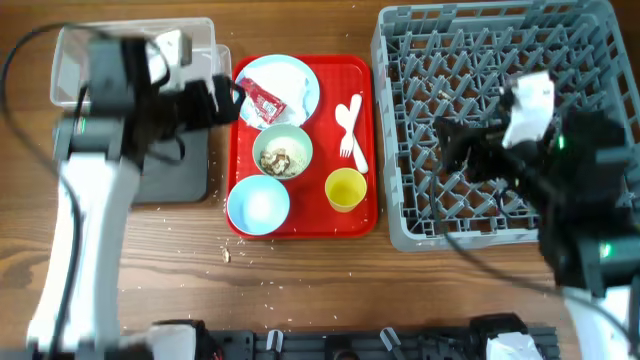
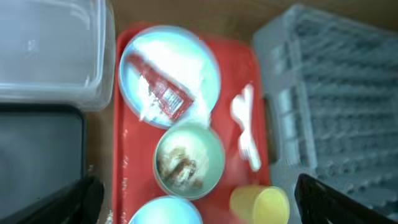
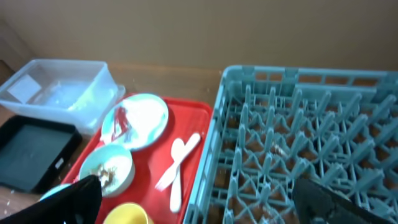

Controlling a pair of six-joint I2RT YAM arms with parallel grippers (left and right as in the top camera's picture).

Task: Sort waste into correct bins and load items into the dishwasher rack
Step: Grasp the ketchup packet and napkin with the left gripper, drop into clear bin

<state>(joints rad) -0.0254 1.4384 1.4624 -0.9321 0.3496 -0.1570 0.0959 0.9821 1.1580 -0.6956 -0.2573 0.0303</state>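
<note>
Left gripper (image 1: 228,100), jaws wide and empty, still high above crumpled red wrapper (image 1: 265,100) lying on white paper napkin (image 1: 290,76) on round light blue plate (image 1: 316,92); best pinch the wrapper's raised middle alone, leaving napkin; right gripper (image 1: 455,150), also agape, hangs over grey plastic pegged rack (image 1: 395,215).

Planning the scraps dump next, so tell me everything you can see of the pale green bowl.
The pale green bowl is round and smooth, plastic by its look, standing upright near the middle of the red serving tray. Brownish-white crumbly scraps lie in its bottom. The light blue plate sits on its far side, rims meeting or nearly so. The light blue bowl is close at its near left, and the yellow cup stands apart at its near right. Nothing grips it.
</note>
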